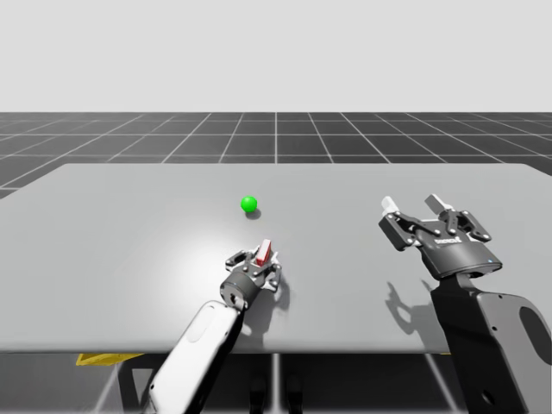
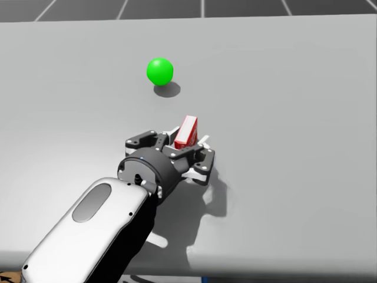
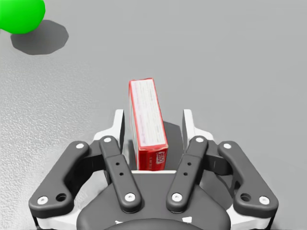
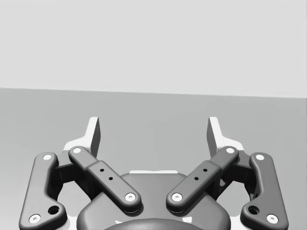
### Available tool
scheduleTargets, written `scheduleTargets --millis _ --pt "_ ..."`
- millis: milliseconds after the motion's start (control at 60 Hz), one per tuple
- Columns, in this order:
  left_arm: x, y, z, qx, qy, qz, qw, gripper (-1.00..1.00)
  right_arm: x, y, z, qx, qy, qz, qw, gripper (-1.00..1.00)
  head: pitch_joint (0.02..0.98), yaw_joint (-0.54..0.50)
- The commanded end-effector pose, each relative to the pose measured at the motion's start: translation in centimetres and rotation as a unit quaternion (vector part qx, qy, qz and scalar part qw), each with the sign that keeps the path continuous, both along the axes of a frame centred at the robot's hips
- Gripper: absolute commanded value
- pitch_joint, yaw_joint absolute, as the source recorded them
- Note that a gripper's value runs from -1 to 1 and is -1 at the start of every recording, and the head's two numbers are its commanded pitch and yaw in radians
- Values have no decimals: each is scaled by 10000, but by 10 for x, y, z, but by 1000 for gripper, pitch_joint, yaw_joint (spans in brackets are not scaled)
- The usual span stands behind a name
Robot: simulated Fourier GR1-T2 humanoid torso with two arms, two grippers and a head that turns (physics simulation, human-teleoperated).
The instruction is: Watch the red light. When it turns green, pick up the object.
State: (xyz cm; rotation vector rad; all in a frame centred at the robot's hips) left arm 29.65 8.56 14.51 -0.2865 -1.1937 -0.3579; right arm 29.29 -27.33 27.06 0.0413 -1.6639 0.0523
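— Checking the light [image 1: 249,204] first: what colour is it?

— Green. It is a small ball on the grey table [image 1: 129,216], near the middle and a little beyond the box.

— Where is the box [image 3: 146,115]?

— It is red and narrow, and it stands tilted between the fingers of my left gripper [image 3: 153,122]. Its far end reaches past the fingertips towards the light. The gripper is low over the table, near the front edge.

— Is it clamped?

— No. In the left wrist view the fingers stand apart. A dark gap shows between the box and the finger further from the light. The other finger is just beside the box and may be touching it, but I cannot be sure from this angle.

— And the right gripper [image 1: 414,204]?

— It is raised above the right part of the table, well apart from the box and the light. Its fingers are spread wide.
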Motion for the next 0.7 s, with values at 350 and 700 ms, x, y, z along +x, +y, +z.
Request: scheduleTargets --millis 350,700 --pt "-3 1 -10 73 123 -49 9999 931 -1 -2 3 12 -55 -43 10000 -1000 673 45" --pt "-3 0 -11 100 75 -70 9999 943 -1 -2 2 -6 -53 -49 10000 -1000 445 48"
